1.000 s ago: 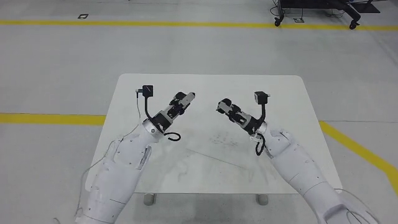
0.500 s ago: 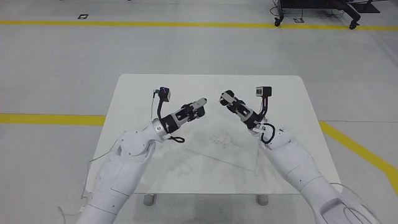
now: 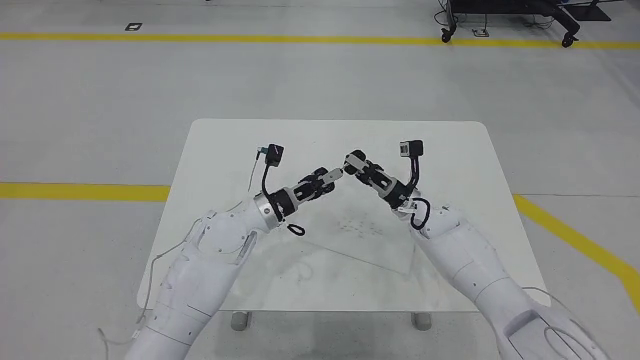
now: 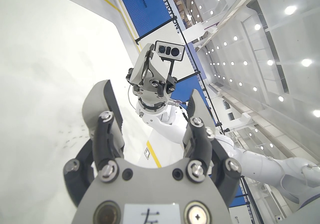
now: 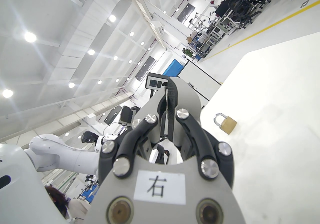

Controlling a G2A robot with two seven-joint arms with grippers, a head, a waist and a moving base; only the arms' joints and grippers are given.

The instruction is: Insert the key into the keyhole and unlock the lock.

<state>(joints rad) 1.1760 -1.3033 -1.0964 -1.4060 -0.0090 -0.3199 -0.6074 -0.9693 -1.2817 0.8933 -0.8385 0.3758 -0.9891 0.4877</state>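
Left fingers (image 3: 329, 176) near right fingers (image 3: 354, 160)

Left white arm (image 3: 215, 250): angled inward, carrying the grey, black-linked two-finger left end effector (image 4: 150, 91), fingers spread wide apart. Right white arm (image 3: 465, 255): angled inward, carrying the matching grey right end effector (image 5: 168, 87), fingers pressed together. The two tips face each other, close.

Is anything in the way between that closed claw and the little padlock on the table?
Nothing visible. In the right wrist view, bare table lies between the right gripper and the padlock.
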